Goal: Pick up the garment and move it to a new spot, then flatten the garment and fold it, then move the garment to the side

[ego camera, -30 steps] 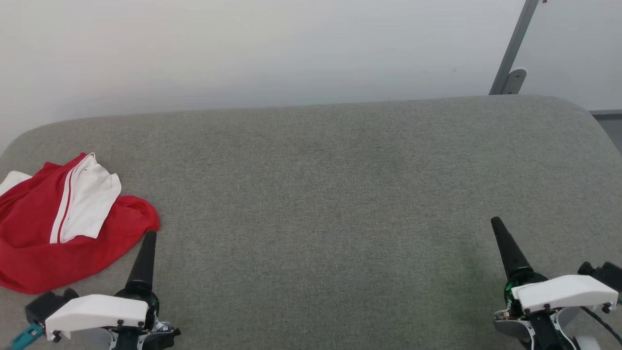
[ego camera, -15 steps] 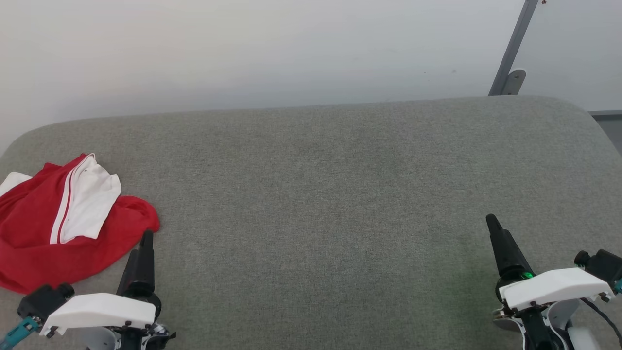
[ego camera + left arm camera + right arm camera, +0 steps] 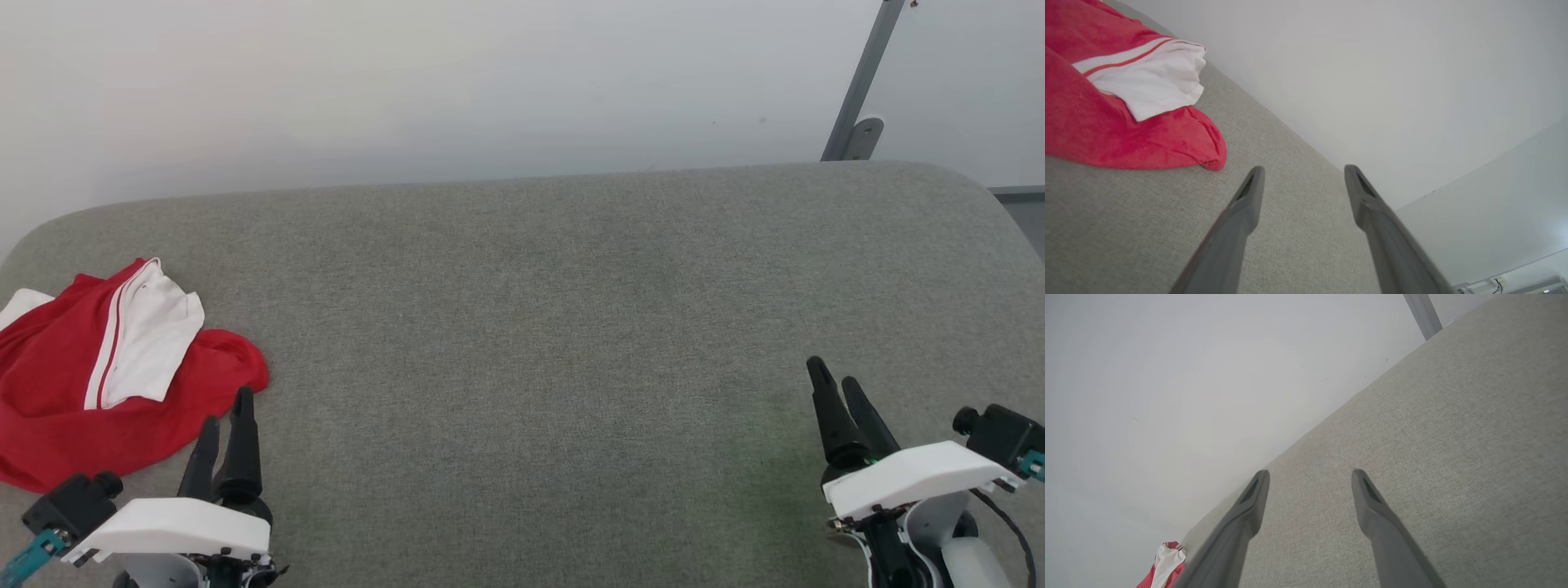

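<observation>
Left tool [image 3: 227, 407], right tool [image 3: 831, 371]: rolling over since a second ago, both gaping wide, holding nothing. Shirt [image 3: 82, 408]: lying crumpled on worktop [image 3: 531, 327], just beside left tool; best pinching a thick fold.

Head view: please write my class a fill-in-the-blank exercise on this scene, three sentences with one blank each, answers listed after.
1. The garment lies crumpled at the robot's ____ end of the grey upholstered surface.
2. The sleeve end lying on its red cloth is ____.
3. The left gripper and the right gripper both have their jaws ____, holding nothing.
Missing words: left; white; open.
</observation>
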### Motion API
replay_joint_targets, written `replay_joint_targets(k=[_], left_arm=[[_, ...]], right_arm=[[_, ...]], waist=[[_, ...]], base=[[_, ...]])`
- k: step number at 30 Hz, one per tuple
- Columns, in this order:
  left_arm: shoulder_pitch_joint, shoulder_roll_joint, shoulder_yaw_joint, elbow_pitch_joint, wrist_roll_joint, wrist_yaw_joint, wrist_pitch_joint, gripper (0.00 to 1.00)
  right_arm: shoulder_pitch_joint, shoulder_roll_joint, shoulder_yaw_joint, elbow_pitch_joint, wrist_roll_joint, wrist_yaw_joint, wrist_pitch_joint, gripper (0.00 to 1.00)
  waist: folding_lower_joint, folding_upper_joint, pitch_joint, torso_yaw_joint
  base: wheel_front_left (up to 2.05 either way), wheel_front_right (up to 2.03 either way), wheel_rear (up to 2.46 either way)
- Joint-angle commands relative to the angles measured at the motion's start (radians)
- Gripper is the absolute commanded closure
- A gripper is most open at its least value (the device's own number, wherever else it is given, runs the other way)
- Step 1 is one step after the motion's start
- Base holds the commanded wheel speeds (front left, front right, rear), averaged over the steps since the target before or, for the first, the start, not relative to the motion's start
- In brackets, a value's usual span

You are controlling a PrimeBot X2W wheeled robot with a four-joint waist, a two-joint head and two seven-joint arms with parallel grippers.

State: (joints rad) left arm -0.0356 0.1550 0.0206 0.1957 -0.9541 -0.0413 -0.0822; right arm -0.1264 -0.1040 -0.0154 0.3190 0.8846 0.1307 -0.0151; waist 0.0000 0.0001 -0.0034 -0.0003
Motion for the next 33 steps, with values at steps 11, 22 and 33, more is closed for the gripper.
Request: replay_joint_targets(k=[11, 22, 33], left_arm=[[0.008, 0.013, -0.006, -0.021, 0.156, -0.015, -0.042, 0.0], [0.022, 0.019, -0.008, -0.028, 0.269, -0.022, -0.071, 0.0], [0.033, 0.026, -0.012, -0.034, 0.379, -0.032, -0.101, 0.0]], right_arm=[[-0.031, -0.018, 0.021, -0.015, -0.135, 0.0, -0.028, 0.0], [-0.035, -0.023, 0.028, -0.019, -0.246, 0.0, -0.048, 0.0], [-0.038, -0.028, 0.034, -0.021, -0.354, 0.0, -0.067, 0.0]], waist=[[0.0, -0.0001, -0.002, -0.001], [0.0, -0.0001, -0.005, -0.002], [0.0, -0.0001, -0.007, -0.003]], base=[[0.0, 0.0, 0.0], [0.0, 0.0, 0.0], [0.0, 0.0, 0.0]])
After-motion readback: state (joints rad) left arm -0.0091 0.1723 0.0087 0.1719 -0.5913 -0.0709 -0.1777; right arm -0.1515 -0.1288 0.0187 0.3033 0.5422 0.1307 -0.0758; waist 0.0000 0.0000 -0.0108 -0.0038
